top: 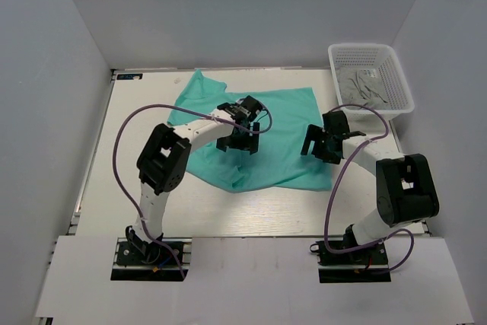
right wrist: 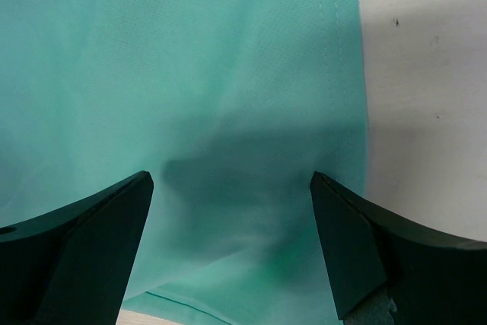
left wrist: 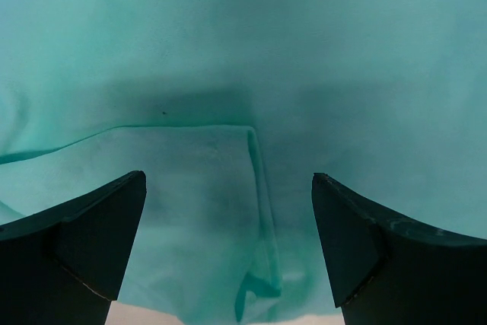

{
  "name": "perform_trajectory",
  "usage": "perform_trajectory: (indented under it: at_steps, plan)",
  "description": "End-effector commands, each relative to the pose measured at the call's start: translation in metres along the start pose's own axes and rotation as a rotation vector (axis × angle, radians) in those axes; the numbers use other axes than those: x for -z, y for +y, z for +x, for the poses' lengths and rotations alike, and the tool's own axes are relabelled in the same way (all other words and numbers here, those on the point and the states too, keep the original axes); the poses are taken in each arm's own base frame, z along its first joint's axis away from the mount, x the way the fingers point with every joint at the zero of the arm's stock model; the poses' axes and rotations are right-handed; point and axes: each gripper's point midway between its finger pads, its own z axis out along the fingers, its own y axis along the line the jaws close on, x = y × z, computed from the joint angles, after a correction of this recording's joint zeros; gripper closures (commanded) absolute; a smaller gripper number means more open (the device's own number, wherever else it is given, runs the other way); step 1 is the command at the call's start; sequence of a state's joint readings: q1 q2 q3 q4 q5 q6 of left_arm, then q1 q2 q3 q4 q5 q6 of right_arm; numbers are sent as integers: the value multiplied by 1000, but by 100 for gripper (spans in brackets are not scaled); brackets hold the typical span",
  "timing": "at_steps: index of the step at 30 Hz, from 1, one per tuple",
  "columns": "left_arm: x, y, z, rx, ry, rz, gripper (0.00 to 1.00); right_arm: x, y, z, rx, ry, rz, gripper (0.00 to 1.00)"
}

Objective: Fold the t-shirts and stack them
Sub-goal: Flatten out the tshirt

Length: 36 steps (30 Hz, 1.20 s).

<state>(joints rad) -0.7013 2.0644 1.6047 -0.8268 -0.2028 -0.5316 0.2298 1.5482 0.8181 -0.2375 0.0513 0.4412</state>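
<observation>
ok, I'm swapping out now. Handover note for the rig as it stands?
Left claw: open, empty, close over the t-shirt, left of its middle, above a turned-over flap.
Right claw: open, empty, over the shirt's right hem, beside bare table.
Shirt: spread on the table, rumpled at its near-left part.
White basket: far right corner, something grey inside; can't tell what.
Done: no proper fold, no stack.
Left: fold the shirt, then stack it.

Soft matt teal cloth t-shirt [top: 285, 123]; pale wood-grain table [top: 228, 203]; white plastic mesh basket [top: 370, 78].
</observation>
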Motion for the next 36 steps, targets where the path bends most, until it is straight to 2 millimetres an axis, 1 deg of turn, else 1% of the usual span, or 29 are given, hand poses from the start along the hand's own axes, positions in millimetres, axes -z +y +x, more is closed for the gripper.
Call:
perform_trajectory:
  at_steps: [1,4,5,6,7,8,9,10,11,12,14,15,16,17,19,20,21,23,24,25,26,27,28,29,30,31,34,35,36]
  plan:
    - [10,2,-9,15,-43,-58,0,-4,1,-1,-15,-10,-22,10]
    - [9,-1,-17,24,-76,-49,2,-4,1,0,-16,-7,-28,10]
    - [5,1,-16,21,-72,-62,3,-5,1,0,-18,-7,-28,10]
    - [5,2,-17,32,-77,-69,8,-5,1,0,-16,-5,-28,10]
    - [0,4,-15,29,-72,-87,11,-5,-1,0,-20,-3,-22,10]
    - [-5,5,-12,25,-62,-93,18,-6,-1,0,-18,0,-22,10]
    - [-3,3,-15,28,-70,-89,21,-5,-1,0,-16,0,-22,10]
    - [-7,6,-15,24,-65,-109,24,-5,-2,-1,-19,-1,-17,10]
    - [-6,7,-13,21,-58,-114,28,-5,-1,0,-16,0,-22,10]
    - [-10,9,-12,18,-56,-130,33,-5,-2,-1,-19,-3,-18,10]
    - [-10,10,-12,18,-56,-130,34,-6,-2,0,-19,0,-18,10]
    - [-15,12,-13,27,-55,-134,34,-6,-3,0,-24,2,-16,10]
    - [-13,10,-18,30,-65,-127,34,-6,-2,0,-20,3,-18,10]
    - [-17,11,-15,27,-56,-133,36,-6,-3,0,-18,5,-18,10]
    - [-18,9,-17,28,-59,-131,37,-6,-3,2,-22,8,-16,10]
    - [-16,7,-21,31,-68,-126,40,-6,-3,1,-22,6,-17,10]
    - [-20,6,-21,31,-69,-125,40,-6,-2,1,-17,6,-23,10]
    - [-21,5,-23,23,-71,-124,46,-7,-4,1,-23,10,-18,10]
    - [-23,5,-23,21,-65,-128,50,-6,-2,2,-17,10,-21,10]
    - [-21,3,-26,23,-72,-123,58,-7,-3,2,-17,11,-20,10]
    - [-21,5,-27,23,-78,-132,65,-6,-3,1,-19,9,-21,10]
    - [-21,6,-25,31,-70,-137,73,-6,-3,1,-20,10,-18,10]
    - [-21,9,-27,31,-80,-154,90,-6,-1,0,-16,7,-23,10]
    - [-17,10,-30,43,-95,-157,97,-6,-3,2,-19,12,-19,10]
    - [-13,14,-33,57,-110,-177,100,-6,-3,1,-17,10,-18,10]
    - [-5,18,-33,69,-119,-189,100,-6,-3,1,-20,11,-17,10]
    - [9,31,-30,85,-135,-227,100,-7,-4,2,-19,12,-12,10]
    - [22,34,-32,110,-160,-225,100,-6,-4,1,-17,10,-14,10]
    - [30,42,-30,122,-169,-249,100,-7,-4,1,-17,8,-10,10]
